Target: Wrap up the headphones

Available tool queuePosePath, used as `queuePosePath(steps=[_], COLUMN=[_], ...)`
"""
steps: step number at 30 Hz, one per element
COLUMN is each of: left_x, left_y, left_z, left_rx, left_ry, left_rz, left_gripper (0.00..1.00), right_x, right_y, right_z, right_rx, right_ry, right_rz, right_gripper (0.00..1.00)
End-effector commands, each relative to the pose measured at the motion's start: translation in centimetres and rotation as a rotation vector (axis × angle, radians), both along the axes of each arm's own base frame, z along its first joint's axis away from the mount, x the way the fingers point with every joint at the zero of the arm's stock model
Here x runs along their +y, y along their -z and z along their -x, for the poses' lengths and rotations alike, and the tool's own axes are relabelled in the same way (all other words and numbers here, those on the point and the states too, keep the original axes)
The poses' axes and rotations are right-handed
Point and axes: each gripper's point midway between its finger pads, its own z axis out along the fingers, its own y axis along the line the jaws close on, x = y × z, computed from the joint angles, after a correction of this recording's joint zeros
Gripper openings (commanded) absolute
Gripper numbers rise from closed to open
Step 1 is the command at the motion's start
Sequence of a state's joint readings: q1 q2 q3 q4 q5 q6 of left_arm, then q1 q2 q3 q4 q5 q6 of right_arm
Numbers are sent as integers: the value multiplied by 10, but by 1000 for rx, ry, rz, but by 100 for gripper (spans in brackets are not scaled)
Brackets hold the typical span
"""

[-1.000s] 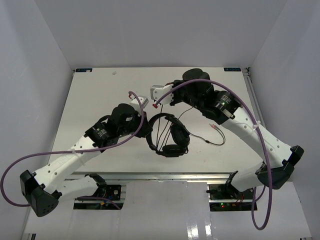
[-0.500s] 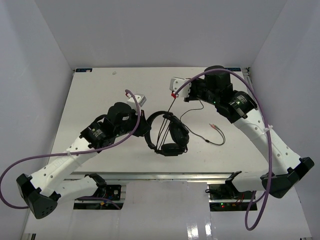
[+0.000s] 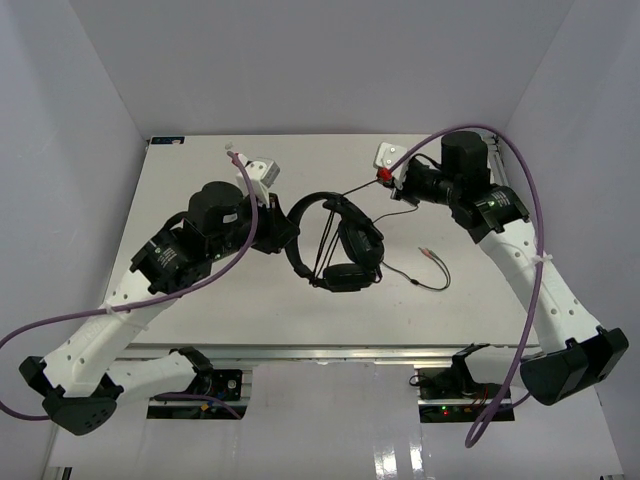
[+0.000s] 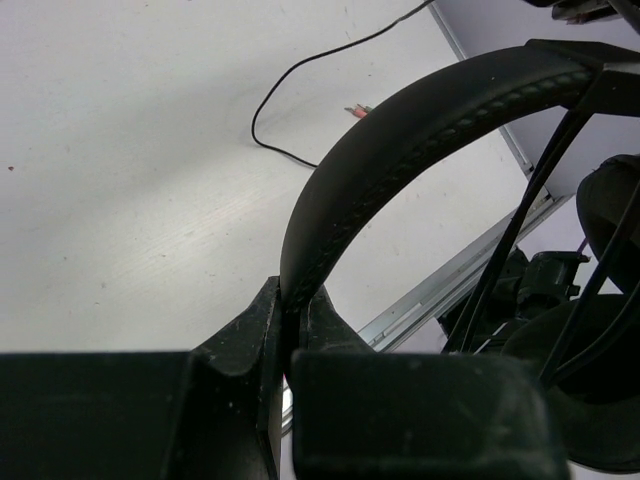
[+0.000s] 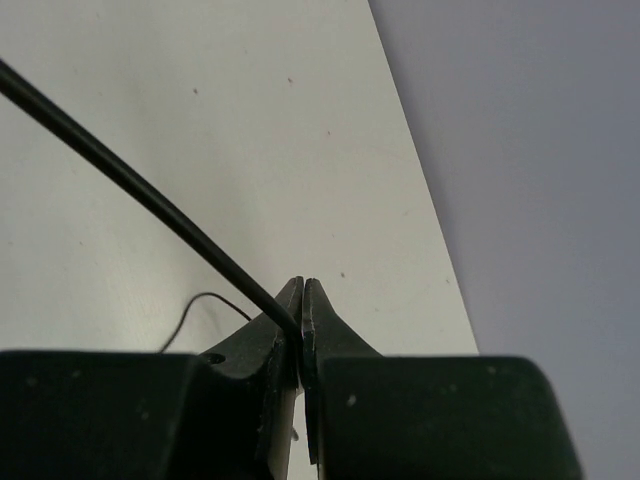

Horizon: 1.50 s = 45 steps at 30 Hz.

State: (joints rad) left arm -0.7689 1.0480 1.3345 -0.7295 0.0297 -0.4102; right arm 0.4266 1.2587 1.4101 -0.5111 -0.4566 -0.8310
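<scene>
The black headphones [image 3: 340,245] hang just above the table's middle. My left gripper [image 3: 282,232] is shut on the arched headband [image 4: 420,130] at its left end and holds it up. The earcups [image 3: 352,262] hang to the right with cord turns across the arch. My right gripper [image 3: 388,180] is shut on the thin black cord [image 5: 140,195], which runs taut from the headset up to its jaws. The slack cord [image 3: 415,272] lies on the table, ending in pinkish plugs [image 3: 430,254].
The white table [image 3: 200,300] ends at a metal rail along its near edge [image 3: 330,350]. Purple robot cables [image 3: 60,320] loop off both arms. White walls close in the left, right and back sides.
My right gripper has moved right and back with the cord, pulling it taut. My left gripper has moved up, and the headset has risen with it.
</scene>
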Motion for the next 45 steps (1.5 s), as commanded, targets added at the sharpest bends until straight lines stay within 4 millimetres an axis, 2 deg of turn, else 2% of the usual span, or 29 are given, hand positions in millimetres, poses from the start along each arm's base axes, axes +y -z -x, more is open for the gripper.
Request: queuePosePath(steps=[1,5,9,12,13,15,22,29,37,39,42,45], left_x=[2,-7,-17,-25,-26,-28,-23,-30,-26,-21,-7,16], left_y=[-22,-31,-55,-72,-84,-94,-129,-150,-189,-200,-215,-234], left_z=[4,1,-3,-6,-5,-6,-13,-22,-33,-36,-40,-41], left_rx=[-15,-8,-24,-25,-35,-35,-61,-49,-83,-97,-134,-191], left_ry=[-3,15,28,32,36,31,-34,-72,-147,-181,-253,-345], left_rz=[29,51,103,146,170,194,275,343,462,502,560,633], left_gripper=[0,0,0,0,0,0,0,0,0,0,0,0], right_x=[0,8,22,31,33,39,55,78,110,117,121,122], right_y=[-29,-12,12,20,24,23,55,76,91,97,108,117], right_z=[-5,2,16,22,22,21,20,31,75,91,113,134], right_rx=[50,128,298,370,383,405,623,679,740,756,784,805], right_ry=[-40,-96,-149,-188,-199,-221,-253,-334,-493,-535,-579,-620], right_rz=[-190,-224,-327,-396,-417,-463,-598,-614,-596,-577,-547,-515], right_gripper=[8,8,8,8,8,8,10,15,17,17,16,16])
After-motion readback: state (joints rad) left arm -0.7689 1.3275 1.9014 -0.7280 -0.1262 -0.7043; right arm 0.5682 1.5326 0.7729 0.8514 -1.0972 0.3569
